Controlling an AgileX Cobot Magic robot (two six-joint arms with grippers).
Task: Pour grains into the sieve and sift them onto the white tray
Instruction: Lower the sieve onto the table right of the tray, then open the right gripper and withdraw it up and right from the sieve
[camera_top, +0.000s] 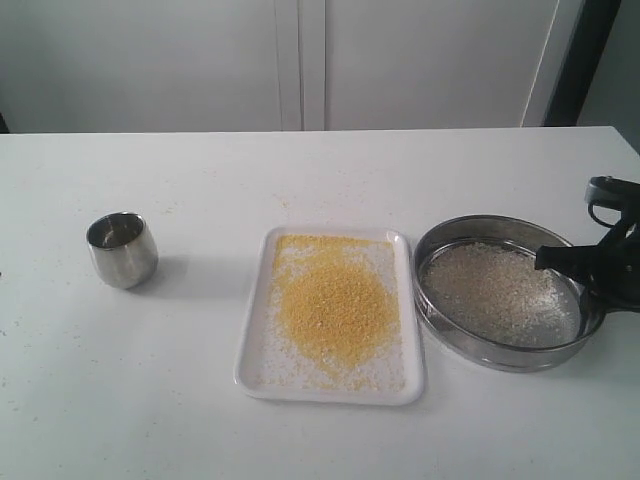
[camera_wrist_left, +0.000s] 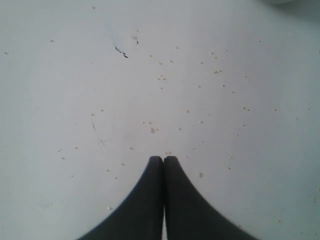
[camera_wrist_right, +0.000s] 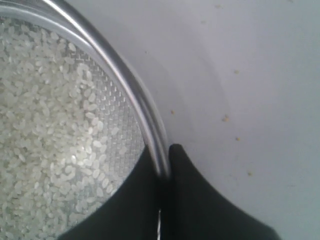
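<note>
Nearest us, the white tray (camera_top: 258, 368) lies flat on the table (camera_top: 120, 420). It carries a broad heap of yellow meal (camera_top: 332, 305) with white specks scattered around it.

Just beside the tray on its right, not touching it, is the sieve (camera_top: 500, 358), with whitish rice grains (camera_top: 495, 290) spread over its mesh. We cannot tell whether it rests on the table or hangs just above it.

The right gripper (camera_top: 585, 262) is clenched on the sieve's rim at its right side, with one finger (camera_wrist_right: 135, 200) inside the wall and the other outside.

The left gripper (camera_wrist_left: 163, 159) has its jaws pressed together, grasping nothing, above table dotted with stray crumbs.

Further back on the left, a small steel cup (camera_top: 122, 250) stands upright, well apart from the tray.

Beyond the table we note pale cabinet doors (camera_top: 300, 60).
</note>
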